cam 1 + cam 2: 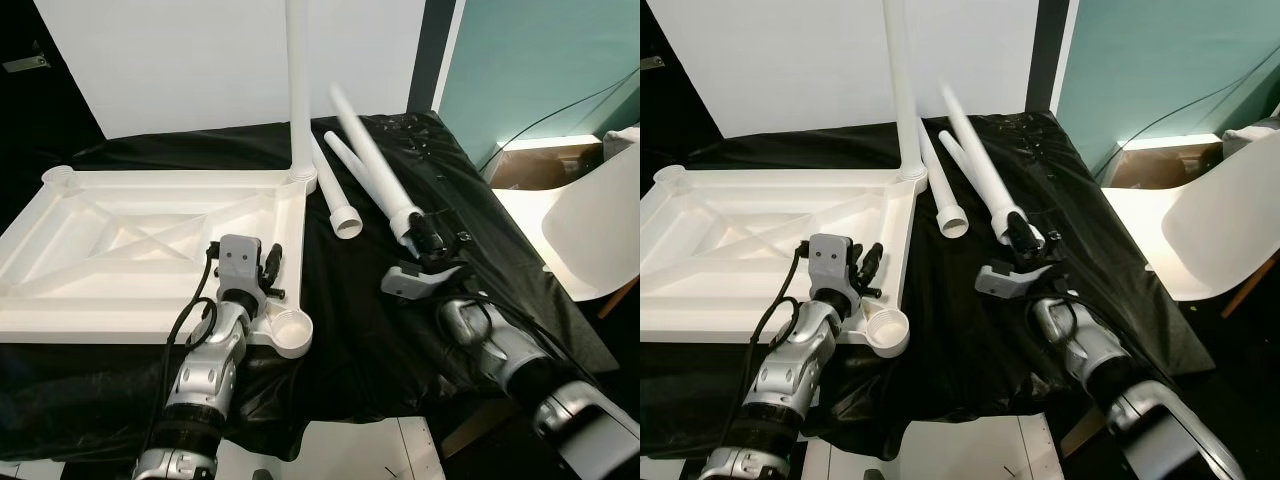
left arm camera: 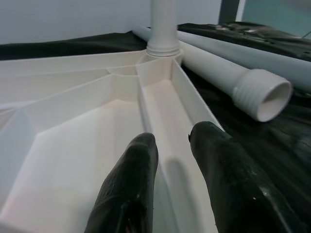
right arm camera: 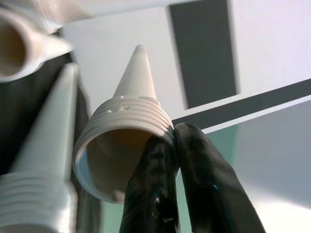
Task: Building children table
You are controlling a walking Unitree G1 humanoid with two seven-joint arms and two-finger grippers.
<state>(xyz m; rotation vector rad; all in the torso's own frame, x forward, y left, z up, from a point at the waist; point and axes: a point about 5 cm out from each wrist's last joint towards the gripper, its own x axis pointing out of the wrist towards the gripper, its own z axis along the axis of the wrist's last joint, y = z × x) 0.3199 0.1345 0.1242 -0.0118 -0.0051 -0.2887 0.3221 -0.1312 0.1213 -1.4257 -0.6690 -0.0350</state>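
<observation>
An upside-down white tabletop (image 1: 110, 318) lies on a black cloth (image 1: 350, 320). One white leg (image 1: 298, 90) stands screwed upright into its far right corner. My left gripper (image 1: 272, 262) hovers open over the tabletop's right edge rail (image 2: 160, 111), just behind the bare near-right corner socket (image 1: 290, 332). My right gripper (image 1: 424, 236) is shut on the threaded rim of a tapered white leg (image 1: 372, 150), its tip raised and pointing away (image 3: 138, 73). A second loose leg (image 1: 340, 200) lies on the cloth beside it, open end toward me, with a third leg (image 3: 43, 121) close by.
A white chair (image 1: 595, 230) stands to the right of the table, with a cardboard box (image 1: 540, 165) behind it. A white panel (image 1: 200, 60) leans at the back. The cloth's front edge (image 1: 330, 410) drops off near my arms.
</observation>
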